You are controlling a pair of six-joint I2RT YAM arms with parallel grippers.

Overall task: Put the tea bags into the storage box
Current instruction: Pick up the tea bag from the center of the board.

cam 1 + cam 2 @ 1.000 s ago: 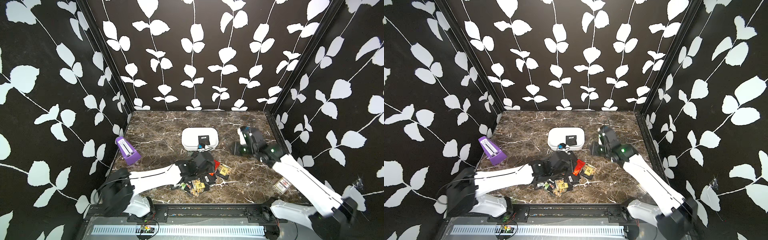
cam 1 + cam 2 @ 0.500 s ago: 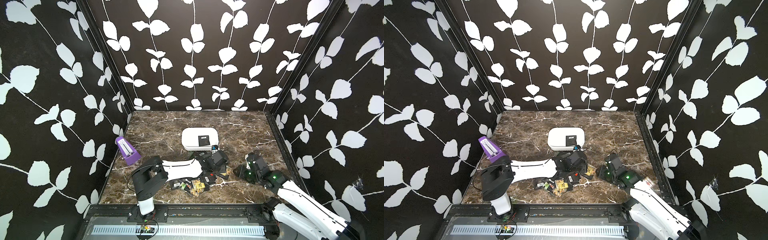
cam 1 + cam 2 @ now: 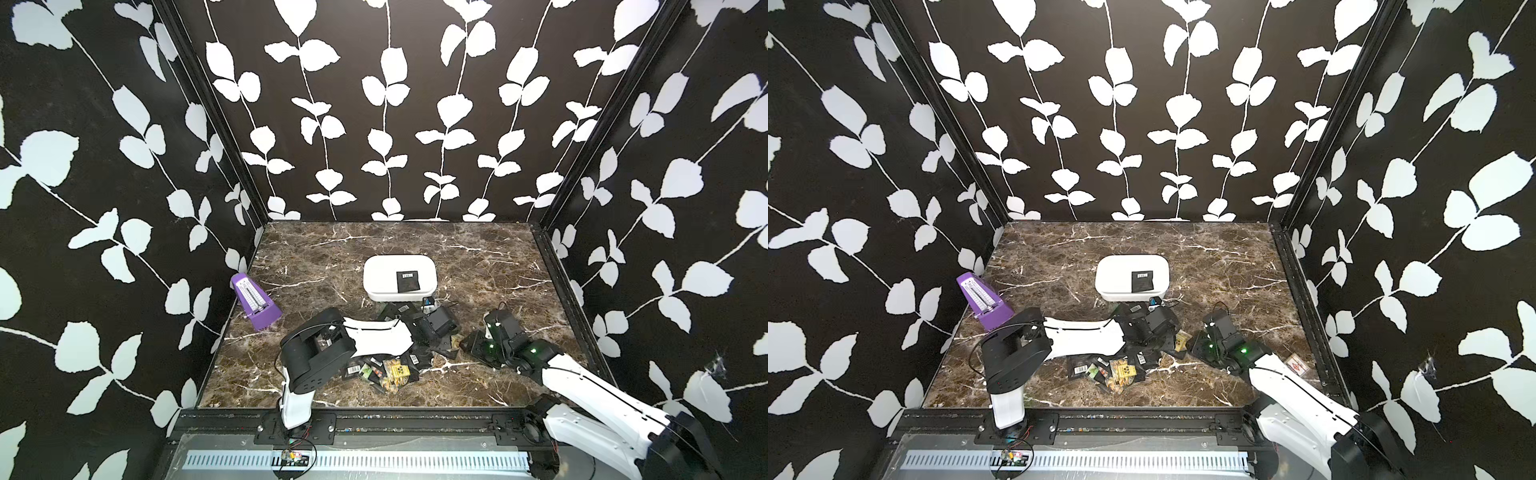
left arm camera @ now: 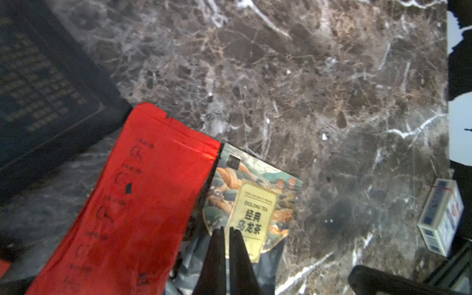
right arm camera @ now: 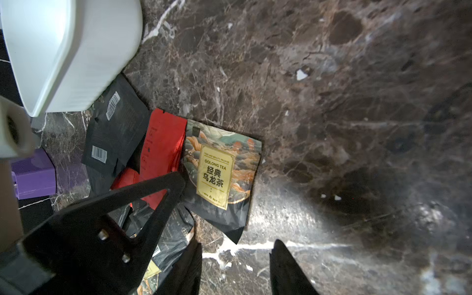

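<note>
Where the marble table [image 3: 478,257] comes closest to the arm bases, a loose heap of tea bags [image 3: 388,370] lies, mostly black with some yellow and green ones on top, partly under the left arm [image 3: 374,338]. To the right of the heap, near the wall, a small white and red card box [image 3: 1295,365] lies alone. A little farther, the left gripper [image 4: 226,229] has its two fingers pressed together, with the tips low over a yellow oolong tea bag [image 4: 252,204] just beside a red tea bag [image 4: 143,199]; if they pinch any foil I cannot tell. The right gripper [image 5: 237,244] faces the same two bags from the other side, its fingers apart with only bare marble between them. Behind the grippers one black tea bag [image 5: 115,132] lies just beside the wall of the white storage box [image 3: 374,274], and inside this box one black tea bag with a white label [image 3: 407,281] lies flat. At the left wall, about as far as the box, stands a purple metronome [image 3: 255,303].
</note>
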